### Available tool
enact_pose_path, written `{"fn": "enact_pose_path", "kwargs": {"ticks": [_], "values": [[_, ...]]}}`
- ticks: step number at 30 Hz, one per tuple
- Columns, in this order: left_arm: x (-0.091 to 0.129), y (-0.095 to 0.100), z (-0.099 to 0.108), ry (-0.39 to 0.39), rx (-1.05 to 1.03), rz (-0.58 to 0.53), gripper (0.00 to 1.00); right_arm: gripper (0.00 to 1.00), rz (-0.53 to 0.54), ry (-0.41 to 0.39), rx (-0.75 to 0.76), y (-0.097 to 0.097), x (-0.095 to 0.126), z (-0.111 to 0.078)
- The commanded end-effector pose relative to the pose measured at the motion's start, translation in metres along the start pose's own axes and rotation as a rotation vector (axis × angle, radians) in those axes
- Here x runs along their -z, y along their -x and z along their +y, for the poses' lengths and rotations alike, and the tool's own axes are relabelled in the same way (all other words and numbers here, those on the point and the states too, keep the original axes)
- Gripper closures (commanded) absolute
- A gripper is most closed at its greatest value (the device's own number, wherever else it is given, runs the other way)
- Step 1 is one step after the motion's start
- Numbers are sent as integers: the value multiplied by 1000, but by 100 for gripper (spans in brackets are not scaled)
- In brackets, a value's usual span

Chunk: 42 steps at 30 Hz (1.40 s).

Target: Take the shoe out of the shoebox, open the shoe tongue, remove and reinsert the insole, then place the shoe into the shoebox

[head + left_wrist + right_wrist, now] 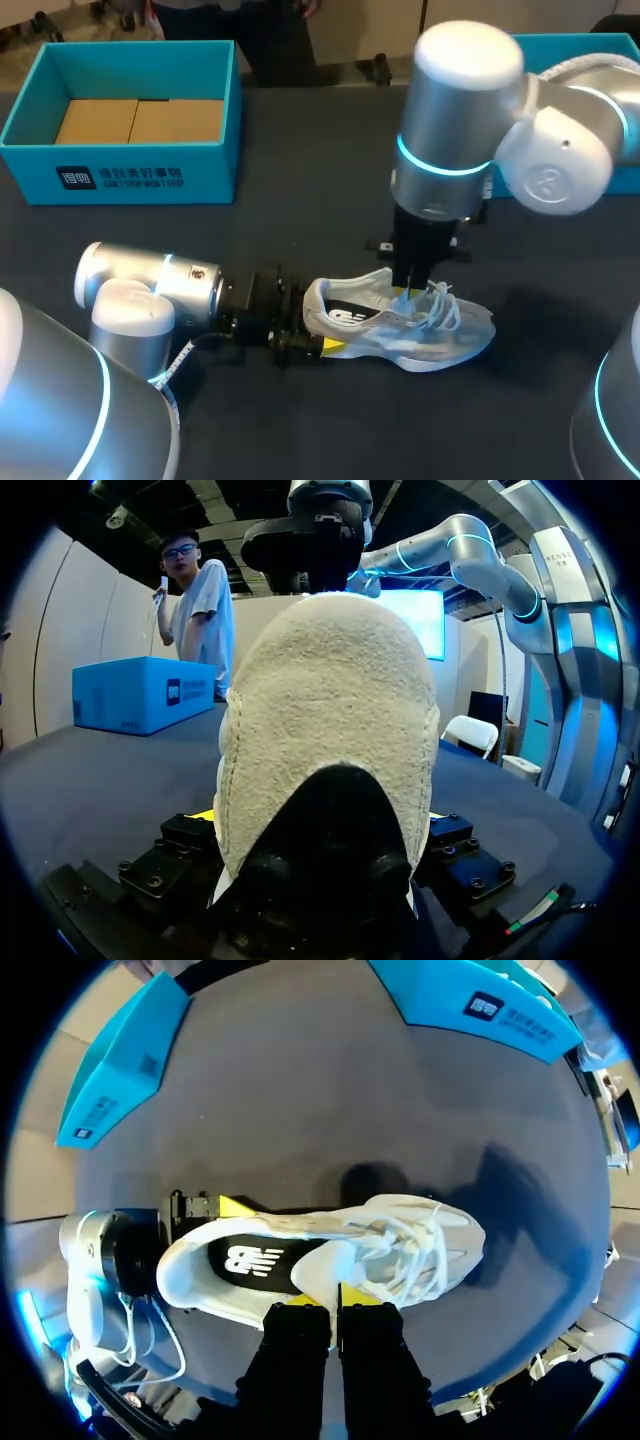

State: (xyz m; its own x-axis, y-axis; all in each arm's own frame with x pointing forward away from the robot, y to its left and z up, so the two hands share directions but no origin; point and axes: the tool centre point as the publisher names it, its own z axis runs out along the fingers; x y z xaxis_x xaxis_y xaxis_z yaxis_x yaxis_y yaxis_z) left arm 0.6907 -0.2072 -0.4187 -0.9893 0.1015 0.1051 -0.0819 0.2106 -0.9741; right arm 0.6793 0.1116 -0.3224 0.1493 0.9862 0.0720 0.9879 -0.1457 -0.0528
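Left gripper (318,325) is clamped on the white shoe's (440,335) heel. Sole-down, well apart from the shoebox (125,175), its length is set parallel to that box's front, toe pointed away. Right gripper (415,288) is pinched on its tongue.

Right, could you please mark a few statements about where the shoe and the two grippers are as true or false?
1. The shoe lies on the table, outside the shoebox. True.
2. The left gripper holds the shoe at its toe. False: it grips the heel.
3. The right gripper hangs over the shoebox. False: it is above the shoe, by the laces.
4. No shoe is inside the shoebox. True.
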Motion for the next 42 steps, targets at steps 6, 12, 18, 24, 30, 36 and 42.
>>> {"fn": "enact_pose_path", "kwargs": {"ticks": [6, 12, 18, 24, 30, 36, 42], "values": [[0, 0, -1, 2, 0, 1, 100, 100, 182, 26, 31, 47, 15, 1], [0, 0, -1, 2, 0, 1, 100, 100, 224, 10, 7, 66, 14, -5], [0, 0, -1, 2, 0, 1, 100, 100, 195, 12, 1, 79, 7, -7], [0, 0, -1, 2, 0, 1, 100, 100, 180, 32, 26, 90, -5, -8], [0, 0, -1, 2, 0, 1, 100, 100, 170, 11, 48, 94, -31, -5], [0, 0, -1, 2, 0, 1, 100, 100, 152, 5, 43, 99, -41, -3], [0, 0, -1, 2, 0, 1, 100, 54, 167, 13, 36, 103, -34, -6]]}}
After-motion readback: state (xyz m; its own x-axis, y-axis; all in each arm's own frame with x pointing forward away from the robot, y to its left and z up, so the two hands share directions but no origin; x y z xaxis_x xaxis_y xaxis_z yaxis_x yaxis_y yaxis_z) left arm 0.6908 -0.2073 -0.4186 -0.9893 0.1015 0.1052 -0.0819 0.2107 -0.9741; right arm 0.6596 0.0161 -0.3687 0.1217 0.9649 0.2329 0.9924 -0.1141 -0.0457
